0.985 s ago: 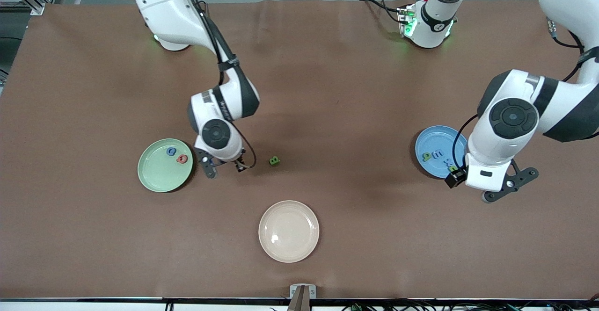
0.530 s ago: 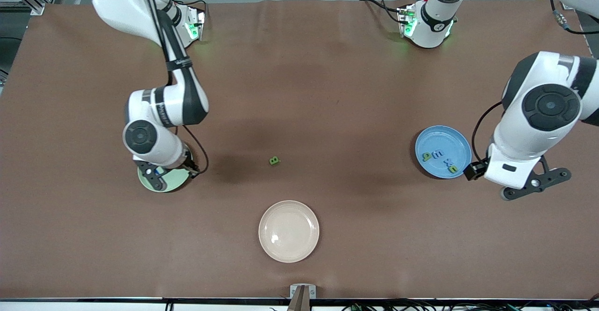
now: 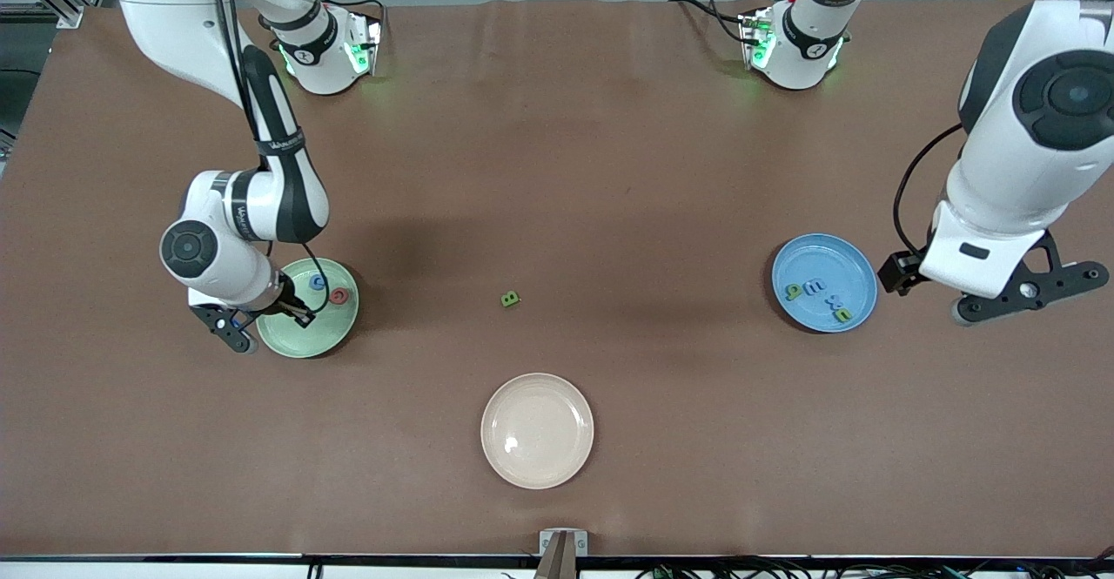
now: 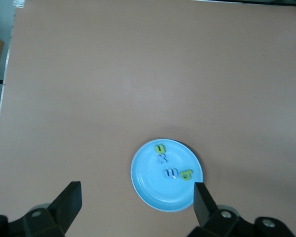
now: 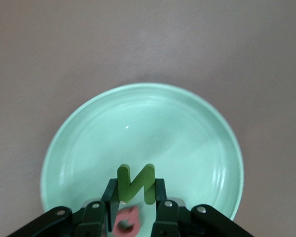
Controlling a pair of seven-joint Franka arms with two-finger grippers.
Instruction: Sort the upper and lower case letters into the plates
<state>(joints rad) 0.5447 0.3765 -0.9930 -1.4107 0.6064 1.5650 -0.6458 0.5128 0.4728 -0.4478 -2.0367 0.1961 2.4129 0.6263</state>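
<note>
The brown cloth-covered table carries a round pale mint plate under the right gripper, a sky blue plate beside the left gripper, a cream-beige plate, and a tiny green letter between the grippers.

The right arm comes down from the upper left of the front view, elbow bent, its wrist turned downward at middle left. The right gripper is clamped on a green letter N. The left arm fills the upper right corner; the left gripper hangs at the right edge, fingers spread wide, apparently empty.
</note>
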